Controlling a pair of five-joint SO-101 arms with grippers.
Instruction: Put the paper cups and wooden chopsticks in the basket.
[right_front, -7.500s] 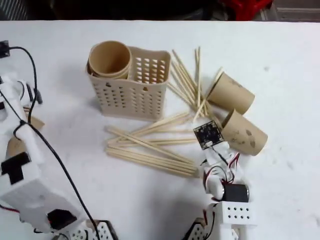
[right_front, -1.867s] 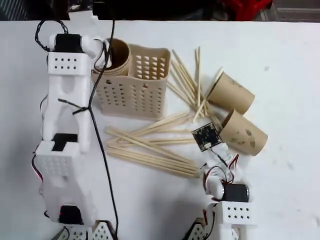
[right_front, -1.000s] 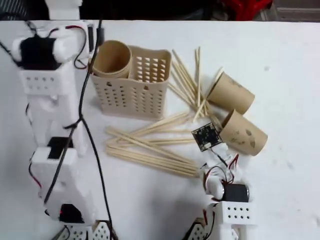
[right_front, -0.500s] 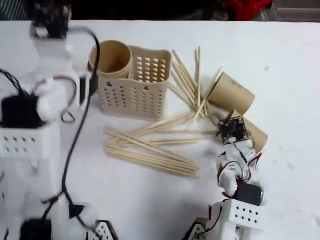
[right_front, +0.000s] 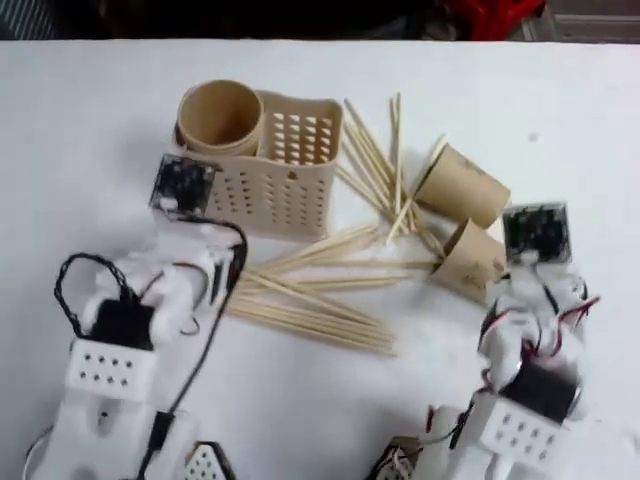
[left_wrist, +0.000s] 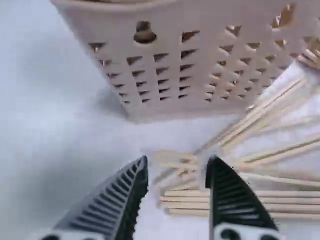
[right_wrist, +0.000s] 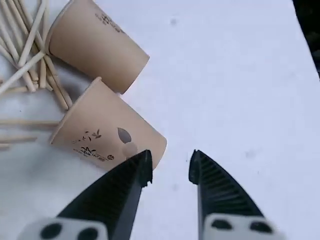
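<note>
My left hand (left_wrist: 177, 162) hangs open over the pale wooden chopsticks (right_front: 310, 322) strewn on the white table (right_front: 90, 120), near the beige perforated plastic basket (left_wrist: 190, 60); a stack of brown paper cups (right_front: 218, 115) stands inside. I see my right hand (right_wrist: 171, 157) open at the base of a tipped paper cup (right_wrist: 107, 132), a second tipped cup (right_wrist: 95, 42) just beyond.

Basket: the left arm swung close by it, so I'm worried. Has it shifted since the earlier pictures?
No. The basket stands where it was, equally near the table's far edge, chopsticks still fanned beside it.
</note>
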